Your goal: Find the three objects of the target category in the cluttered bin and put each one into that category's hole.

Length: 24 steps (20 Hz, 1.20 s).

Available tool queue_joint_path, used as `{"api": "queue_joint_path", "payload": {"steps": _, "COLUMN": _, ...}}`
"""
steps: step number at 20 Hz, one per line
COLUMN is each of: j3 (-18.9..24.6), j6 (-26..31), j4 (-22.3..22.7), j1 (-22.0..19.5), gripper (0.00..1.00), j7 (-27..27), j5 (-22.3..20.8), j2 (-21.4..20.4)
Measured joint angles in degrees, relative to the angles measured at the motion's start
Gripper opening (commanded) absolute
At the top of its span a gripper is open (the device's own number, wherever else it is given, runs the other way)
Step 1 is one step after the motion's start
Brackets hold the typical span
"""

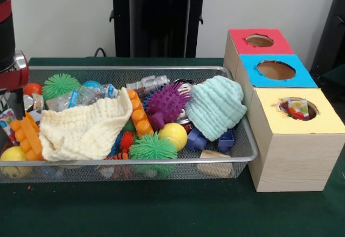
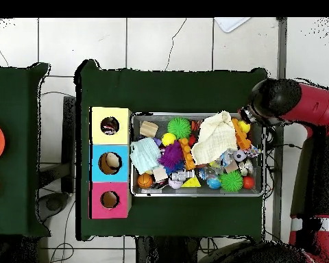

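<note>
The silver wire-mesh bin [image 1: 237,159] [image 2: 134,156] lies on the green table, full of toys. My gripper [image 1: 9,98] [image 2: 249,116] hangs at the bin's left end in the front view, low over the clutter; its tips are hidden. A scrap of white cloth with coloured dots [image 1: 5,119] shows just below it at the picture's edge. The yellow-topped box's hole [image 1: 298,109] [image 2: 110,125] holds another dotted white cloth [image 1: 296,106], seen through the cut-out. No other dotted cloth shows.
A cream knit cloth [image 1: 83,129] and a mint knit cloth [image 1: 215,106] cover much of the bin. Around them lie a purple spiky ball [image 1: 167,101], green spiky balls, a yellow ball and orange bricks. The blue-topped [image 1: 276,70] and red-topped [image 1: 260,40] boxes stand behind the yellow one.
</note>
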Motion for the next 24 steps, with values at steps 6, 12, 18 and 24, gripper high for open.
{"api": "queue_joint_path", "payload": {"steps": 6, "j3": 0.0, "j6": -0.6, "j4": 0.5, "j1": -0.1, "gripper": 1.00, "j7": 0.0, "j5": -1.9, "j2": 0.0}}
{"api": "queue_joint_path", "payload": {"steps": 12, "j3": 0.0, "j6": -1.5, "j4": 1.2, "j1": -0.7, "gripper": 1.00, "j7": 0.0, "j5": -3.8, "j2": 0.4}}
{"api": "queue_joint_path", "payload": {"steps": 18, "j3": 0.0, "j6": -1.5, "j4": 1.7, "j1": -1.5, "gripper": 1.00, "j7": 0.0, "j5": -5.0, "j2": 0.6}}
{"api": "queue_joint_path", "payload": {"steps": 24, "j3": 0.1, "j6": -1.5, "j4": 2.2, "j1": -2.3, "gripper": 1.00, "j7": 0.0, "j5": -5.5, "j2": 0.7}}
